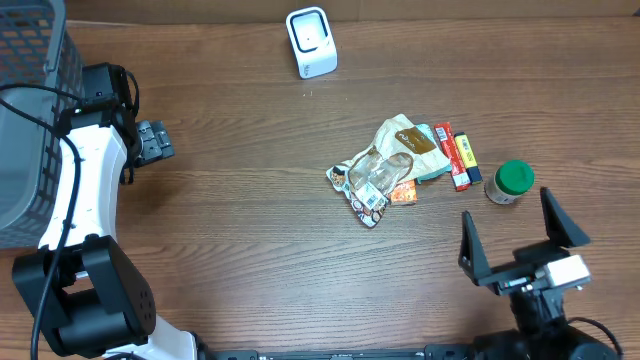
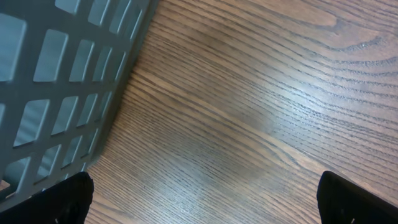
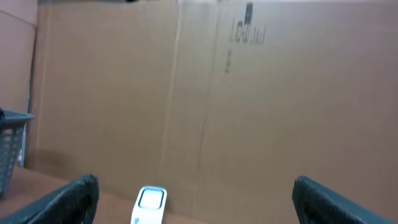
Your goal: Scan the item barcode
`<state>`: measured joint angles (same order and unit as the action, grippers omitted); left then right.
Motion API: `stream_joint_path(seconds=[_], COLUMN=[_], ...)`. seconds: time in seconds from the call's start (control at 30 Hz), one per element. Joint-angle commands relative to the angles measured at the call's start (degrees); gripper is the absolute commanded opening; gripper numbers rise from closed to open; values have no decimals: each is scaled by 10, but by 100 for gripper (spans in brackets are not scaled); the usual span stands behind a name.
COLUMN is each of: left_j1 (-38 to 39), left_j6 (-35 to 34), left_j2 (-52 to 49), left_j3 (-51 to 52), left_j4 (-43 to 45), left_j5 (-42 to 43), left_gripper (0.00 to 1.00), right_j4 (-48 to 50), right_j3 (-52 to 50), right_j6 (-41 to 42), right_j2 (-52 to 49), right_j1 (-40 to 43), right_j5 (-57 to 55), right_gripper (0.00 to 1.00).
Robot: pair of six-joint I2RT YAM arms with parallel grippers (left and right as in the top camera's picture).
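At the far left stands a grey basket (image 1: pixel 25 110), its slotted wall filling the left side of the left wrist view. Just beside it the left gripper (image 1: pixel 152 141) hangs over the bare wooden table (image 1: pixel 240 230). Its two fingers (image 2: pixel 62 199) sit in opposite bottom corners of its own camera view, spread wide, with nothing but wood grain between them. Further right, at the back edge of the table, a small white scanner (image 1: pixel 311 41) stands upright, well apart from both arms. Right of centre lies a loose heap of crinkled snack packets (image 1: pixel 385 170), overlapping one another. A red and a yellow stick (image 1: pixel 455 155) lie side by side against the heap's right edge. Just beside those stands a small jar (image 1: pixel 511 182) with a green lid. The right gripper (image 1: pixel 520 235) is near the front edge, just in front of the jar and not touching it. Its fingers (image 1: pixel 470 245) are splayed fully apart and hold nothing. Its camera looks level across the table at the scanner and a brown cardboard wall (image 3: pixel 217 93) behind it.
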<state>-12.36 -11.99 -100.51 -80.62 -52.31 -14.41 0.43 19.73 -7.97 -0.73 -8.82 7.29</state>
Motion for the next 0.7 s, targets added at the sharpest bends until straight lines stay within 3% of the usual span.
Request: stream_joint_path(seconds=[0.0, 0.2, 0.43, 0.67], left_j1=[4, 4, 4, 4], left_j6=[2, 2, 2, 2], left_j2=[9, 9, 9, 9], left_j3=[-9, -9, -9, -9], left_j4=[1, 1, 1, 1], left_j5=[-6, -6, -6, -6], left_gripper=[100, 100, 100, 100], right_j4=[51, 68, 66, -25], right_j3=[-55, -122, -195, -193], right_j6=[44, 122, 142, 141], right_j2=[5, 5, 5, 6], right_j1=[11, 34, 42, 42], right_j5=[14, 14, 13, 13], right_gripper=[100, 100, 100, 100])
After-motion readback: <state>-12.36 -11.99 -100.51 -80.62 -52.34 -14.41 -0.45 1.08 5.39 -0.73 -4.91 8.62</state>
